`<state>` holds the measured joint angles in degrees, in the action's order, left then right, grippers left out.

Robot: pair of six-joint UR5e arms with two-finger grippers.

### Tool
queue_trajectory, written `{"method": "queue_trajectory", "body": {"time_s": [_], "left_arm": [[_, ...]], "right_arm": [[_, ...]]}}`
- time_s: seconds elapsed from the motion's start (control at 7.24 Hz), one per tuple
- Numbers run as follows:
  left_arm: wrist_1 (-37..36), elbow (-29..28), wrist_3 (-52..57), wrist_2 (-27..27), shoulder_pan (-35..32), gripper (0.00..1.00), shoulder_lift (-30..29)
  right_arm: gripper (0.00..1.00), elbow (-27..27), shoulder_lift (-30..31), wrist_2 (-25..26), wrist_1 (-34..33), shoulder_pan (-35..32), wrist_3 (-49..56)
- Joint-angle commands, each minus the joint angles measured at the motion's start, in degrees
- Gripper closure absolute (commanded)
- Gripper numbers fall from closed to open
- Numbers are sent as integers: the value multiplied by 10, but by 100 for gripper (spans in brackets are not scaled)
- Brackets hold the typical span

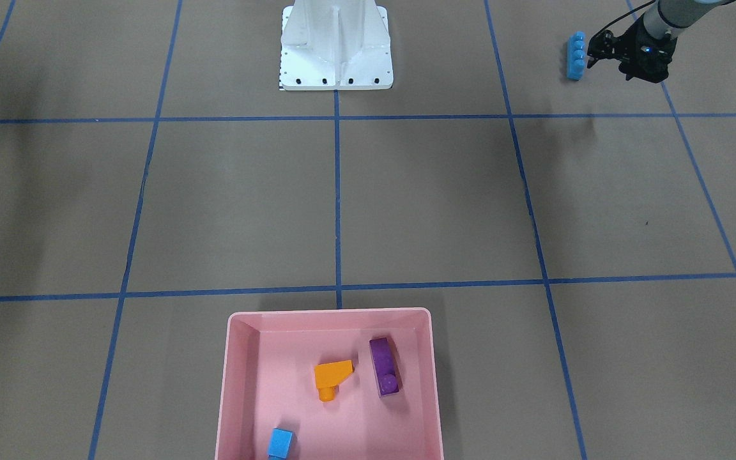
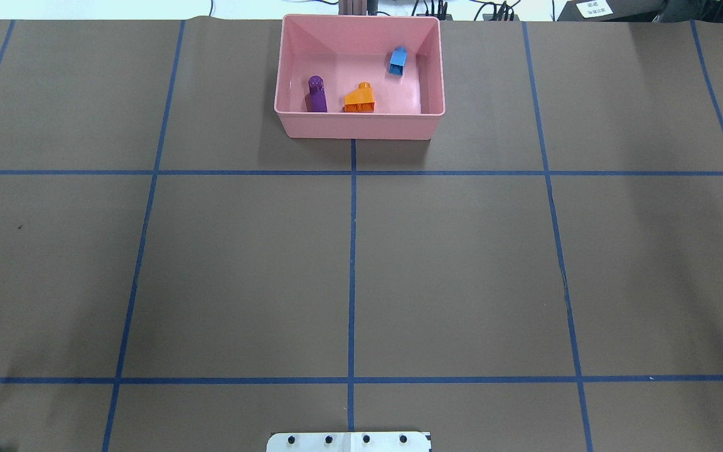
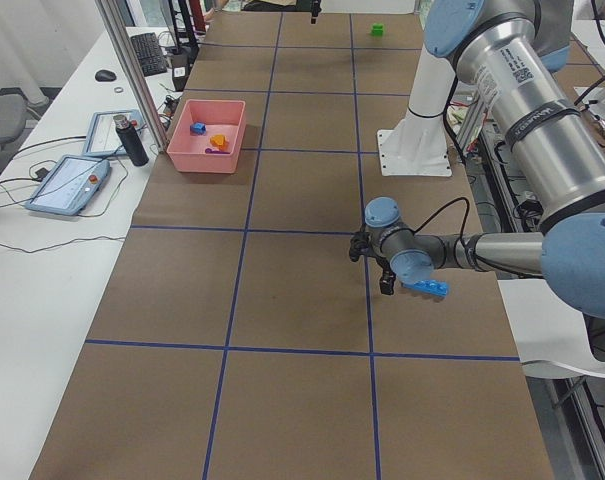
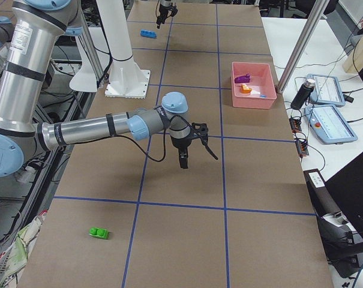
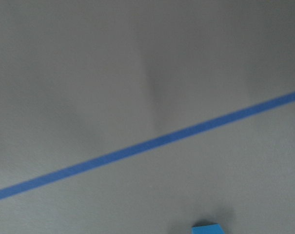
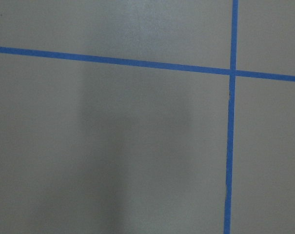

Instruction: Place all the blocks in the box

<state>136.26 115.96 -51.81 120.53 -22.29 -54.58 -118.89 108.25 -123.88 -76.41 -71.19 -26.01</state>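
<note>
Long blue brick: the long blue brick [image 1: 575, 56] lies on the table [image 1: 432, 204] in the upper right corner of the front-facing view, outside the box.
Left gripper: the left gripper [image 1: 595, 54] sits just right of that brick in the frame, fingertips pointing at it. The jaws appear parted and hold nothing, and the brick is not between them.
Long axis: the brick runs up and down the frame, across the direction the fingers point.
Nearer arm: the left arm, by far.
Green brick: the green brick [image 4: 99, 232] lies in the lower left of the exterior right view, also outside the box.
Right gripper: the right gripper [image 4: 197, 157] hangs mid-frame there, well apart from the green brick. It is open.
Box: the box [image 1: 329, 313] stands at bottom centre and holds the orange brick [image 1: 333, 377], purple brick [image 1: 385, 365] and small blue brick [image 1: 280, 443].
Edges: in the exterior left view the long blue brick lies near the table's right-hand edge.
Room: box and brick are well apart, and the way between them crosses brown table marked with blue tape lines [image 1: 337, 191].
</note>
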Motion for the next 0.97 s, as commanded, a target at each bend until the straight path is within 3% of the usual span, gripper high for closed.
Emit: {"method": "queue_trajectory", "body": {"time_s": [0.0,0.28,0.55,0.69,0.83], "left_arm": [[8,-4,-87,-65,125,1,-4],[7,-15,-96,-72,143,39,-9],[7,-35,-97,-72,146,39,-34],[8,-35,-97,-72,145,52,-34],[8,-32,-97,-72,144,94,-33]], "right_arm": [[1,-1,1,0,3,0,-1],[1,0,0,0,3,1,-2],[1,0,-1,0,3,1,-2],[1,-1,-1,-1,3,1,-2],[1,-1,-1,-1,3,1,-3]]}}
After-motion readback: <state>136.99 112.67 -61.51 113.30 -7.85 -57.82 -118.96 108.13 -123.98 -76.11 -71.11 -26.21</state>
